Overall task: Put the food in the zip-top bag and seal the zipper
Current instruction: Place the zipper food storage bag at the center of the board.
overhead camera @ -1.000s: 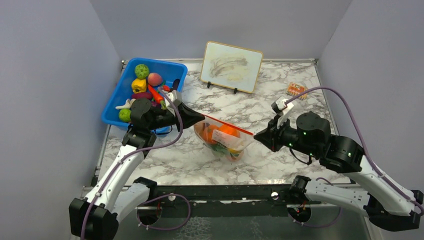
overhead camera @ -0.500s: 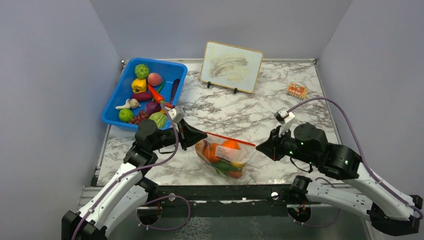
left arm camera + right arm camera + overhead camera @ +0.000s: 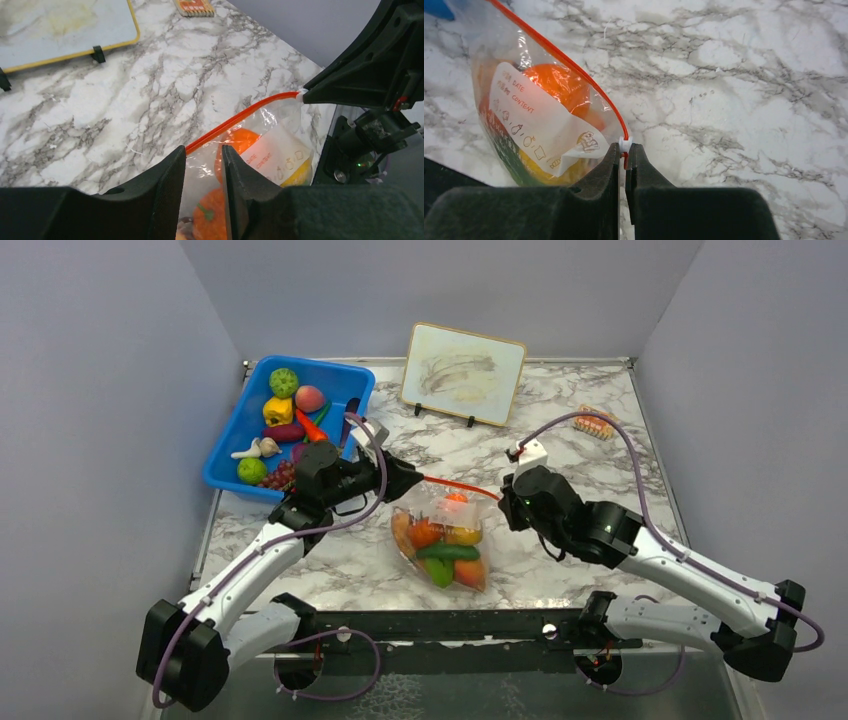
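zip-top bag (image 3: 445, 545) slung between both hands over the desk (image 3: 560, 430), food (image 3: 440, 552) packed inside | right hand (image 3: 624, 155) pinched tight on slider tab (image 3: 624, 145) | left hand (image 3: 202, 150) opening, letting go of the opposite corner | zipper (image 3: 460, 486) taut, looks pretty much sealed imo | more toy veg sitting in blue bin (image 3: 355, 380) at the back

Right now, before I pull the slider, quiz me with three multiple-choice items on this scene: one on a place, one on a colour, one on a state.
1. Where on the table is the blue bin?
A) far left
B) near right
C) centre back

2. What colour is the zipper along the mouth of the zip-top bag?
A) blue
B) orange-red
C) green

3. What is the right gripper doing?
A) open above the bin
B) open, clear of the bag
C) shut on the slider tab

Key:
1 A, the top view shows the bin at the far left.
2 B, both wrist views show an orange-red strip.
3 C, the right wrist view shows its fingers pinching the white tab.
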`<state>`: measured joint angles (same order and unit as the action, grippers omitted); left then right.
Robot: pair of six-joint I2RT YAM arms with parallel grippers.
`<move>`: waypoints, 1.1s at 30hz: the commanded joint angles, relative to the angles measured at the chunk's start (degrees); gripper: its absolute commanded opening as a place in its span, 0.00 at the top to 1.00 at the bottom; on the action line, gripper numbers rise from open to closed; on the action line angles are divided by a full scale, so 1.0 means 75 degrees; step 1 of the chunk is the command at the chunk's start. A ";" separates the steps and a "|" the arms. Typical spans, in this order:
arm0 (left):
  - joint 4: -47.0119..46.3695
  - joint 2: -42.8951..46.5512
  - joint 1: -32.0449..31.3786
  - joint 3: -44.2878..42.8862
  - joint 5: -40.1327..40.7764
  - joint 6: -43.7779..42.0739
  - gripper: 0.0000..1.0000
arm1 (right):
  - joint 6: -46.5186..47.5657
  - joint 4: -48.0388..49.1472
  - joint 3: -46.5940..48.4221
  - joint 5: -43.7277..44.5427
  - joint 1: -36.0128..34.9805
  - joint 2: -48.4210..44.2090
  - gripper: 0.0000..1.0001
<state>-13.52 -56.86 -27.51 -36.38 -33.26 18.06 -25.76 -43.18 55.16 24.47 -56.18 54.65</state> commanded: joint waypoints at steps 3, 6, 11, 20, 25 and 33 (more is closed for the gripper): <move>-0.0489 -0.0417 -0.0024 -0.0770 0.0580 -0.0976 0.54 | 0.0755 0.1140 0.0131 0.1604 0.0402 0.0484 0.99; -0.0465 -0.0452 -0.0024 -0.0910 0.0636 -0.1131 0.43 | 0.1078 0.1611 0.0029 0.1291 0.1039 0.0680 0.99; -0.0305 -0.0292 -0.0027 -0.0856 0.0650 -0.1240 0.32 | 0.1362 0.2140 -0.0157 0.0848 0.2026 0.1051 0.99; 0.0378 0.0159 -0.0025 -0.0465 0.1030 -0.1507 0.01 | 0.1291 0.2633 -0.0243 -0.0021 0.3698 0.1988 0.81; 0.0736 0.0425 -0.0024 -0.0332 0.1225 -0.1621 0.01 | 0.0918 0.1947 0.0323 0.0062 0.3713 0.2111 0.46; 0.1375 0.0472 -0.0024 -0.0632 0.2260 -0.0641 0.01 | 0.0554 0.0957 0.0796 -0.1029 0.3706 0.0976 0.00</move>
<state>-6.66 -54.00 -27.51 -39.05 -22.09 8.29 -19.77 -32.23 59.00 23.09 -28.40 67.79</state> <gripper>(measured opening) 0.991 0.948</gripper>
